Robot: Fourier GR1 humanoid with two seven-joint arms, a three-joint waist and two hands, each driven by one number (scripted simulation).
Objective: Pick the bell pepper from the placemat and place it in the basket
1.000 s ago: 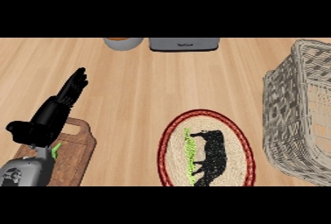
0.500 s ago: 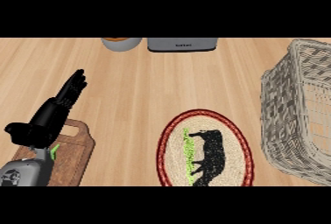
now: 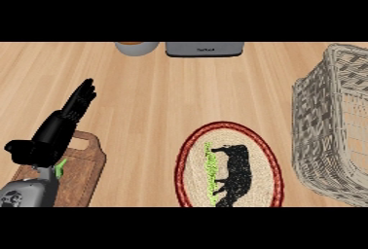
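The oval woven placemat (image 3: 193,160) with a red rim lies at the lower middle of the counter. It carries a flat print of a black cow and a green strip, and I see no bell pepper on it. The wicker basket (image 3: 320,121) stands at the right edge, partly cut off. My left hand (image 3: 54,133) is open at the left, fingers straight and pointing away, over a wooden cutting board (image 3: 82,170). A small green sliver (image 3: 61,168) shows beside the wrist; I cannot tell what it is. My right hand is out of view.
A grey appliance (image 3: 205,48) and a round bowl (image 3: 137,47) sit along the far edge. Bare wooden counter (image 3: 187,92) lies between the left hand, the placemat and the basket.
The left hand has sunk very slightly towards the view's lower edge. Nothing else has moved.
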